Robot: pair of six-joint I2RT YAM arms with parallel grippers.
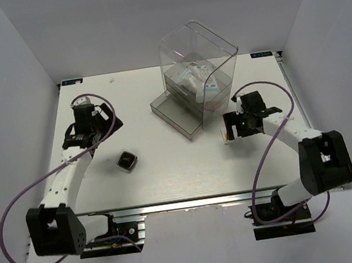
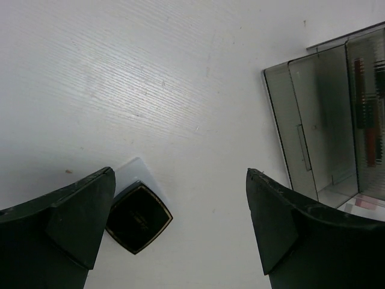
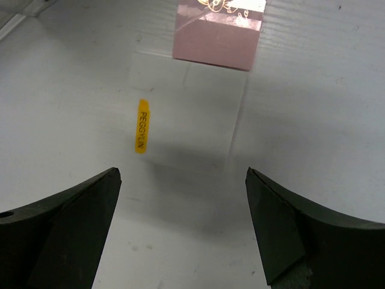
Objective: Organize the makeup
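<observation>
A black square compact (image 1: 127, 160) with a gold rim lies on the white table, left of centre. In the left wrist view the compact (image 2: 137, 217) sits by my left finger, with a white flat piece (image 2: 136, 172) showing under its far edge. My left gripper (image 2: 180, 174) is open and empty above the table (image 1: 100, 119). My right gripper (image 3: 183, 174) is open and empty (image 1: 232, 127), over a clear flat packet (image 3: 186, 114) with a pink card top (image 3: 219, 30) and a yellow label (image 3: 141, 133). Thin black-and-red pencils (image 2: 368, 108) lie inside the case.
The tall clear drawer case (image 1: 208, 53) stands at the back centre, holding white blue-printed packets (image 1: 196, 80). Its grey bottom drawer (image 1: 174, 111) is pulled out toward the front left and also shows in the left wrist view (image 2: 301, 138). White walls enclose the table.
</observation>
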